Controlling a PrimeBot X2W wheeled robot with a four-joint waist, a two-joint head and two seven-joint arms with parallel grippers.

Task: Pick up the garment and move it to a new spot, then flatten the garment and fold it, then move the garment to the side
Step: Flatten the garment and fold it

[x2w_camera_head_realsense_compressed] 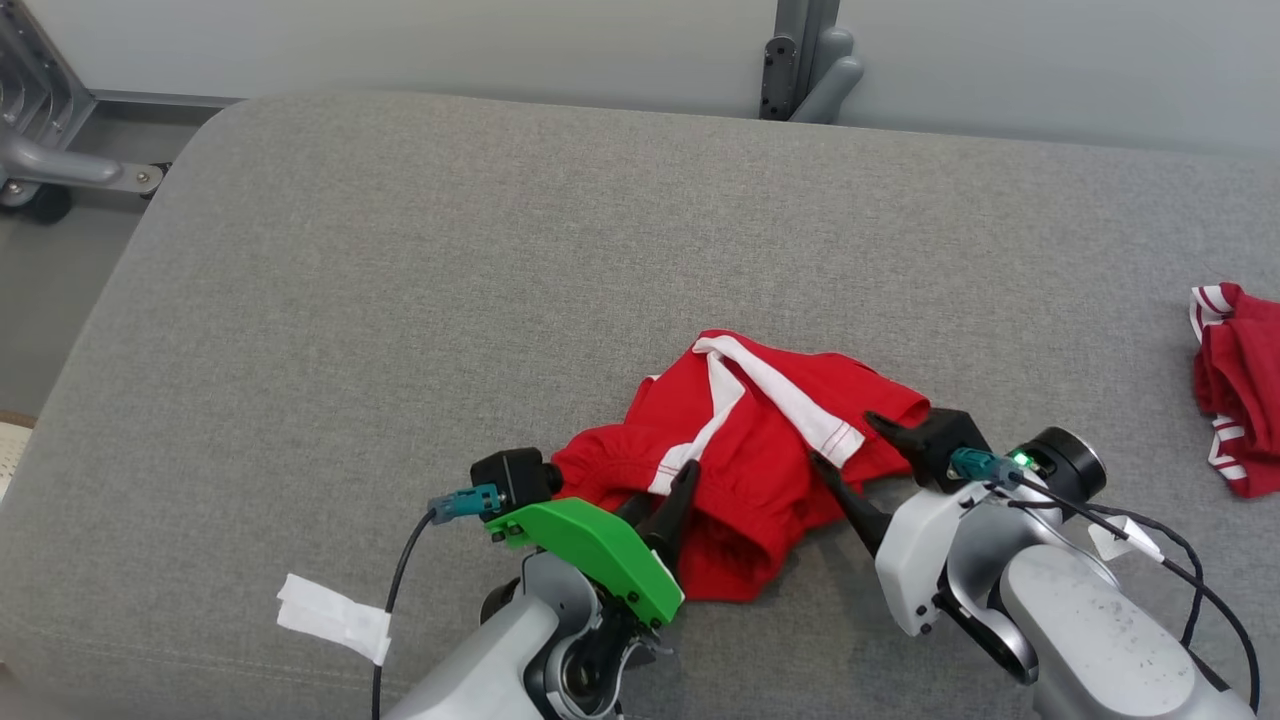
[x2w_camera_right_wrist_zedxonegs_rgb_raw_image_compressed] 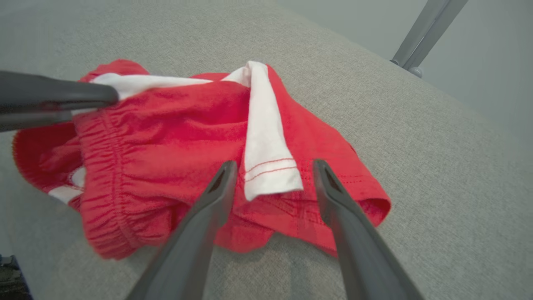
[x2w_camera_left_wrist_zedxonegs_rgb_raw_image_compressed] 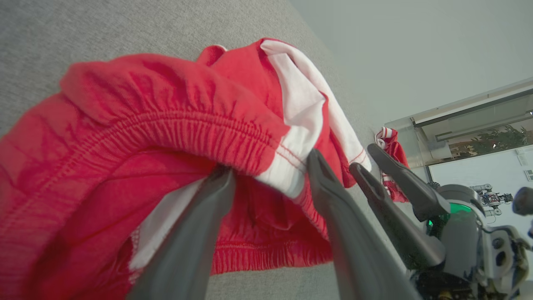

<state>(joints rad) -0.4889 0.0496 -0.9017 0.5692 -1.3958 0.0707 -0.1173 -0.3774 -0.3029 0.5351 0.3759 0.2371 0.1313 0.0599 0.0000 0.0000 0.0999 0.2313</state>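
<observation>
Right now the red shorts (x2w_camera_head_realsense_compressed: 760, 450) lie crumpled on the gray fabric counter (x2w_camera_head_realsense_compressed: 500, 250), toward 6 o'clock in my head view, with their white side stripes showing. My left hand (x2w_camera_head_realsense_compressed: 665, 490) sits at the 7 o'clock edge of the heap, fingers spread. In the left wrist view one finger goes in under the gathered elastic waistband and the other stands outside it, so the waistband and a white stripe lie loose in the gap. My right hand (x2w_camera_head_realsense_compressed: 843, 440) is at the shorts' 3 o'clock side, also spread wide. In the right wrist view the hemmed end of a white stripe lies between its two fingers, with both tips over the red cloth; I cannot tell whether those tips touch it. My two hands are near each other, with the bunched shorts between them. A second red-and-white garment (x2w_camera_head_realsense_compressed: 1235, 390) lies well apart at 3 o'clock, partly cut off by the frame edge. A white paper tag (x2w_camera_head_realsense_compressed: 335, 618) hangs on a cable at 8 o'clock beside my left forearm. A gray metal post (x2w_camera_head_realsense_compressed: 810, 60) rises beyond the counter at 12 o'clock.
</observation>
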